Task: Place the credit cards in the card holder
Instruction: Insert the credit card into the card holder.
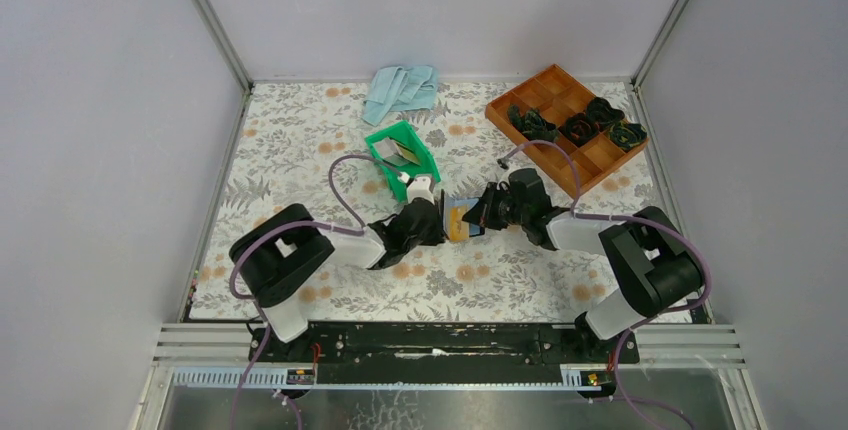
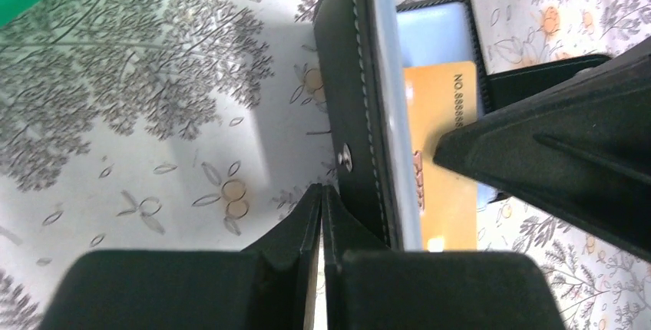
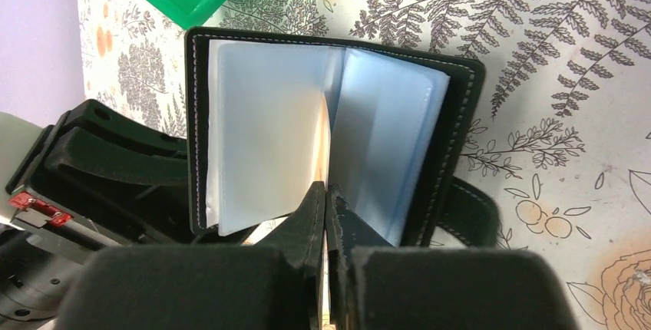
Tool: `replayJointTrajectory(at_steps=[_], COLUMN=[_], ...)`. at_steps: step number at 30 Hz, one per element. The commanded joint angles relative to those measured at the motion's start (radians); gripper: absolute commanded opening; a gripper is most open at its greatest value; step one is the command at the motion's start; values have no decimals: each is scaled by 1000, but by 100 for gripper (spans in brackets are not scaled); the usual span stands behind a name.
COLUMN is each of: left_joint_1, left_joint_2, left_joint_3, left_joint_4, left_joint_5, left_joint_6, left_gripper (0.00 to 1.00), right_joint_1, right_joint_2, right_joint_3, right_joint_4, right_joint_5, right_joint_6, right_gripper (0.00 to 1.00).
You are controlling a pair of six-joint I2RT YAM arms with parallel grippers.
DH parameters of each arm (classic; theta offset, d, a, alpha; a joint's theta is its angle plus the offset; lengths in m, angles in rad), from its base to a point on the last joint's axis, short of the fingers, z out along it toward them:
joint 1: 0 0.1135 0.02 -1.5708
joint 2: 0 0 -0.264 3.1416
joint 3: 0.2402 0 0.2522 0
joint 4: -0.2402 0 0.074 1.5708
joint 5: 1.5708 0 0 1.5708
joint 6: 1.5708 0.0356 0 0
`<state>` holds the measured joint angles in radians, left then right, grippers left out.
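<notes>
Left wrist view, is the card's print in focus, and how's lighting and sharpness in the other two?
Left wrist: print on the credit card is legible, the card holder casts a soft shadow on the tablecloth. Right wrist: sleeves evenly lit, fern pattern crisp, right gripper blurred up close. Top external: even, diffuse light.

Black, blocky joint housings on left arm (image 1: pixel 285 255) and right arm (image 1: pixel 650 265), with pale grey-white links between. Purple cable (image 1: pixel 334 182) looped out along each arm. Left gripper (image 2: pixel 322 192) and right gripper (image 3: pixel 326 188) matte black — wedge-shaped fingers, flat inner faces, slightly grainy. Small red label (image 3: pixel 31 202) and round screw holes on the left gripper's housing.
</notes>
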<state>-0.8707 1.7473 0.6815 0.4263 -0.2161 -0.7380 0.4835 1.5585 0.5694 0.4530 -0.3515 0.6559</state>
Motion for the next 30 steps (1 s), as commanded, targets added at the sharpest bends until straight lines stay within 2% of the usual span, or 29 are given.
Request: replayJointTrajectory(at_steps=[1, 10, 17, 23, 30], left_joint_1=[-13, -13, -14, -19, -24], left_joint_2=[-58, -260, -360, -300, -171], left_joint_3=[-48, -50, 14, 88, 102], left_joint_4=[-173, -344, -388, -363, -305], left_joint_5=[-76, -231, -245, -185, -153], left_joint_6=[8, 2, 38, 58, 43], left_gripper=[7, 9, 11, 11, 10], right_joint_1=[15, 33, 35, 36, 34], right_joint_2=[13, 19, 16, 18, 15], right_joint_3=[34, 62, 68, 77, 80], right_joint_4=[-21, -67, -87, -98, -101], right_joint_5=[54, 94, 106, 108, 103], right_joint_6=[-45, -65, -70, -75, -75], right_gripper=[0, 0, 0, 0, 0])
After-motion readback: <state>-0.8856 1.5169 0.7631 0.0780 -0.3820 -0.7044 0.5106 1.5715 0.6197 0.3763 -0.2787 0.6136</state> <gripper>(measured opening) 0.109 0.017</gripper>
